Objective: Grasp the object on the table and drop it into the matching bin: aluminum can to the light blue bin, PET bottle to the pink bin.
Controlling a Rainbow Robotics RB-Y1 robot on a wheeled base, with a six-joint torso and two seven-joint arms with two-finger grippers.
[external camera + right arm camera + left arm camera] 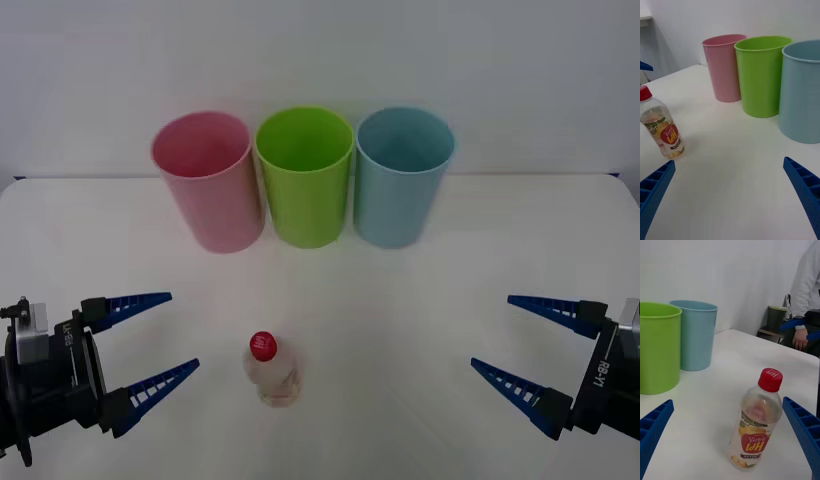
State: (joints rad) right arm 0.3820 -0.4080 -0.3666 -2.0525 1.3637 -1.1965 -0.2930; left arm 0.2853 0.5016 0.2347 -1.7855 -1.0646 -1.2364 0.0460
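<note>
On the table (330,300): wide white top, carrying a bottle and three bins
Bottle (271,369): upright near the front edge, a little left of centre; clear plastic, red cap, pale label with red-orange print; touched by neither gripper
Bottle against the bins: well apart from all three, nearer the robot; shorter than any of them
Pink bin (208,178): upright at the left end of the row along the far side, mouth open upward
Green bin (305,175): upright in the middle of the row, just beside the pink one and the blue one
Light blue bin (403,175): upright at the right end of the row
Left gripper (150,349): low at the front left, just left of the bottle; blue ribbed fingers spread wide, pointing toward the bottle, holding nothing
Left wrist view: bottle (755,420) standing between the two spread fingers, nearer one of them, with clear gaps on both sides; green bin (657,347) and light blue bin (696,335) farther back
Right gripper (528,338): low at the front right, well apart from the bottle; fingers spread wide, holding nothing
Right wrist view: bottle (660,123) off to one side, beyond the finger (653,191); pink bin (723,67), green bin (762,75) and light blue bin (801,92) in a row behind
</note>
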